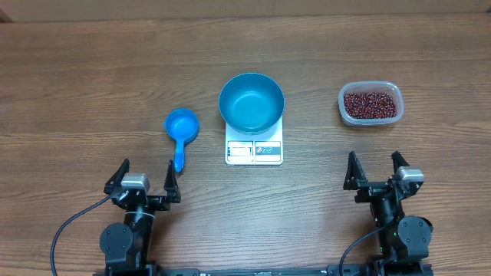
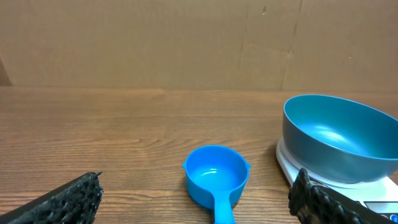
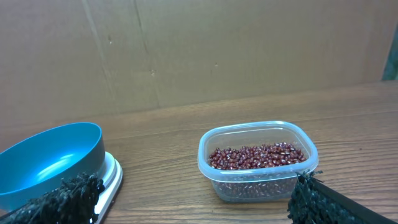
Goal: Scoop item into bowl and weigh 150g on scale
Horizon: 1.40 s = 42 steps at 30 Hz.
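Wood-grain desk (image 1: 84, 69) carried everything, with a plain cardboard wall (image 2: 186, 37) behind it in the wrist views. At the middle, the blue bowl (image 1: 252, 102) sat on the white scale (image 1: 254, 151), covering all but its front strip, and it looked empty. The beans (image 1: 370, 104) lay heaped in a clear tub (image 1: 343, 98) off to the right, well apart from the scale. A small blue scoop (image 1: 182, 125) rested left of the scale, its cup away from the robot. Its handle tip lay just beside one finger of the left claw (image 1: 148, 164). That claw and the right claw (image 1: 374, 157) sat near the desk's front edge, fingers spread wide, holding nothing.

No scooping appeared to have begun, so the step in hand was probably picking up the scoop. To do it well, the left claw would have to come down over the handle, fingers on either side across its width. It would then need to close firmly enough to keep the cup level. As the handle lay flat, a low approach was called for, without scraping the wood or nudging the bowl on the scale.
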### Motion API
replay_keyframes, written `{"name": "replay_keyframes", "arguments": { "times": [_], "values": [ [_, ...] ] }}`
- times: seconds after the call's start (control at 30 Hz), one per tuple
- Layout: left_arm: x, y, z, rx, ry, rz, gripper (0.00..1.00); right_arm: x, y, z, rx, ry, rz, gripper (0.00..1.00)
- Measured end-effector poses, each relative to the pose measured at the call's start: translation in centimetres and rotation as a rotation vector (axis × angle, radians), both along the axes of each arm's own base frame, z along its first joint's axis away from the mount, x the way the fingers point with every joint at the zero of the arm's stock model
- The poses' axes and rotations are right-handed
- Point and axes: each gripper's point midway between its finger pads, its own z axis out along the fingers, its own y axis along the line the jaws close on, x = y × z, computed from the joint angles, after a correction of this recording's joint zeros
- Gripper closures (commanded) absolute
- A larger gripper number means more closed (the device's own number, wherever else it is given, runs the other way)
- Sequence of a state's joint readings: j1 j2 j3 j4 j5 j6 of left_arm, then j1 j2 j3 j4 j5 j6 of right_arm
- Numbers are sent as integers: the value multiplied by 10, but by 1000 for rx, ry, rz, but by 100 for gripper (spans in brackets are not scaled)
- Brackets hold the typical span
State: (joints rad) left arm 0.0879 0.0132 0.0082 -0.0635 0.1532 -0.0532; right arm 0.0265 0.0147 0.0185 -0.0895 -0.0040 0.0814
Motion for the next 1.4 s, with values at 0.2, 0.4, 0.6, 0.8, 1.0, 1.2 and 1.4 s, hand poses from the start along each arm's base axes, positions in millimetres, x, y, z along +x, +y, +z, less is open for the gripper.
{"name": "replay_keyframes", "arguments": {
  "times": [0.2, 0.4, 0.6, 0.8, 1.0, 1.2, 1.4],
  "values": [
    [0, 0, 0, 0, 0, 0, 0, 0, 0, 0, 0, 0, 0, 0],
    [0, 0, 0, 0, 0, 0, 0, 0, 0, 0, 0, 0, 0, 0],
    [0, 0, 0, 0, 0, 0, 0, 0, 0, 0, 0, 0, 0, 0],
    [0, 0, 0, 0, 0, 0, 0, 0, 0, 0, 0, 0, 0, 0],
    [0, 0, 0, 0, 0, 0, 0, 0, 0, 0, 0, 0, 0, 0],
    [0, 0, -1, -17, 3, 2, 0, 0, 0, 0, 0, 0, 0, 0],
    [-4, 1, -5, -28, 65, 10, 0, 0, 0, 0, 0, 0, 0, 0]
  ]
}}
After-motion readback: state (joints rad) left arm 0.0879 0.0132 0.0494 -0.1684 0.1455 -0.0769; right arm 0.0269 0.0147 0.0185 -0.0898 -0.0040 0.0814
